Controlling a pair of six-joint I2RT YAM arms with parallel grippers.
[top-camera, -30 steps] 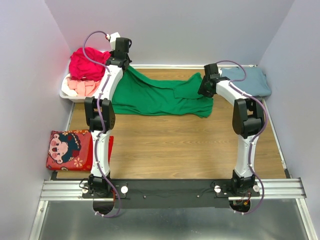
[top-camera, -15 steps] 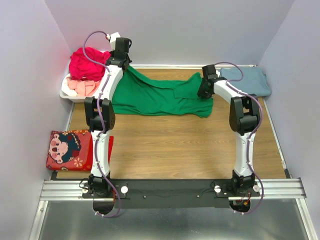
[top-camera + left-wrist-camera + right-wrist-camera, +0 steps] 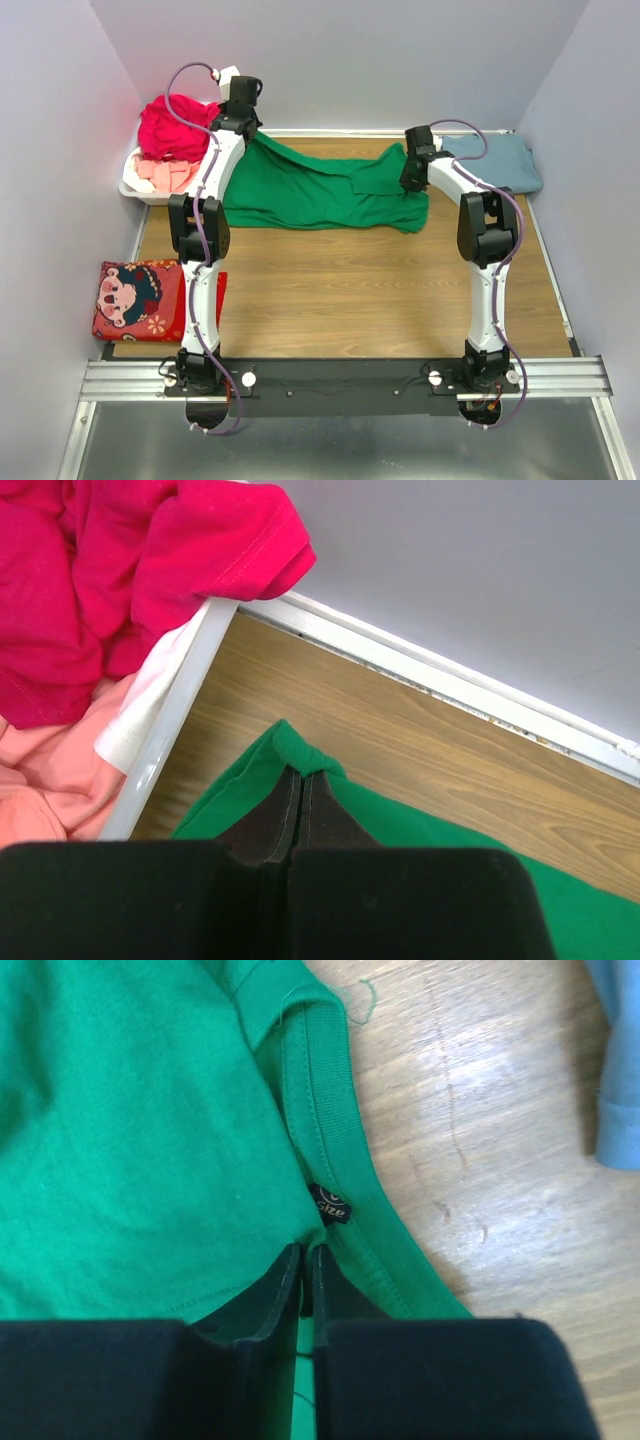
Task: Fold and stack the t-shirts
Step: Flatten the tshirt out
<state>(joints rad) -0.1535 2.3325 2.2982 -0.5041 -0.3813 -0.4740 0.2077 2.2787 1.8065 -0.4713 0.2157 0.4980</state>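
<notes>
The green t-shirt [image 3: 310, 190] lies spread across the far part of the table. My left gripper [image 3: 302, 772] is shut on a bunched corner of it [image 3: 290, 745] at its left end, next to the basket. My right gripper [image 3: 308, 1250] has its jaws pressed together on the green fabric at the collar [image 3: 335, 1140], just below the black size label [image 3: 331, 1206]. In the top view the left gripper [image 3: 250, 137] and right gripper [image 3: 411, 182] sit at the shirt's two ends. A folded blue-grey t-shirt [image 3: 505, 160] lies at the far right corner.
A white basket [image 3: 135, 190] at the far left holds a magenta-red t-shirt [image 3: 175, 125] and a pale pink one [image 3: 165, 172]; its rim [image 3: 175, 715] is close to my left gripper. A red printed cushion [image 3: 140, 298] lies at the near left. Walls enclose three sides.
My right gripper has closed its jaws on the green t-shirt's collar and shifted slightly toward the back wall. The left arm has not moved.
</notes>
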